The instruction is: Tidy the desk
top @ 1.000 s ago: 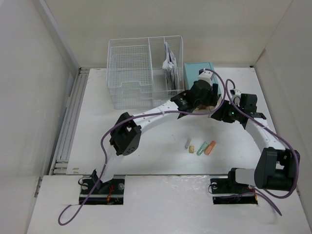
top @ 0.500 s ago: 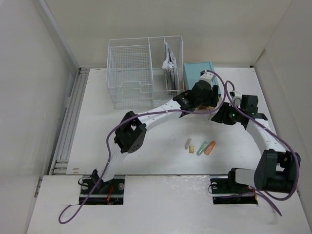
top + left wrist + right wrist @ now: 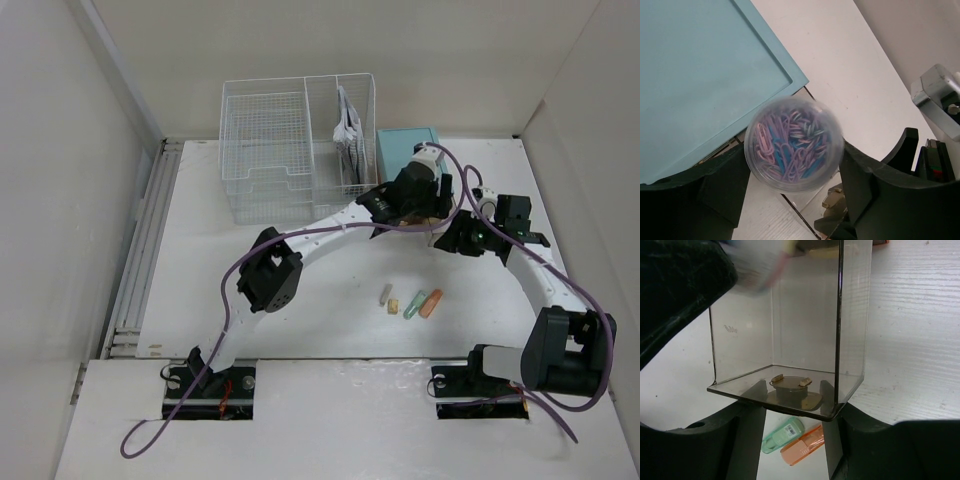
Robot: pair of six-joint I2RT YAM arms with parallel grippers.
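Observation:
A round clear tub of coloured paper clips (image 3: 792, 145) sits blurred between my left gripper's (image 3: 792, 160) black fingers (image 3: 867, 175), whose jaws stand open at its sides. It hangs over the mouth of a clear plastic box (image 3: 805, 315), and its blur (image 3: 757, 270) shows at that box's top edge. My right gripper (image 3: 792, 392) is shut on the box's base and holds it above the white desk (image 3: 330, 325). Both grippers (image 3: 425, 195) (image 3: 455, 237) meet in front of the teal drawer box (image 3: 408, 150).
A white wire-mesh rack (image 3: 295, 160) holding a striped cloth stands at the back. A green highlighter (image 3: 782, 435) and an orange one (image 3: 802, 447) lie below the box, beside two small items (image 3: 388, 299). The metal thing to the right is my right wrist's camera.
The left arm's elbow has swung right and forward. The left jaws have widened a little around the tub. The right arm has hardly moved.

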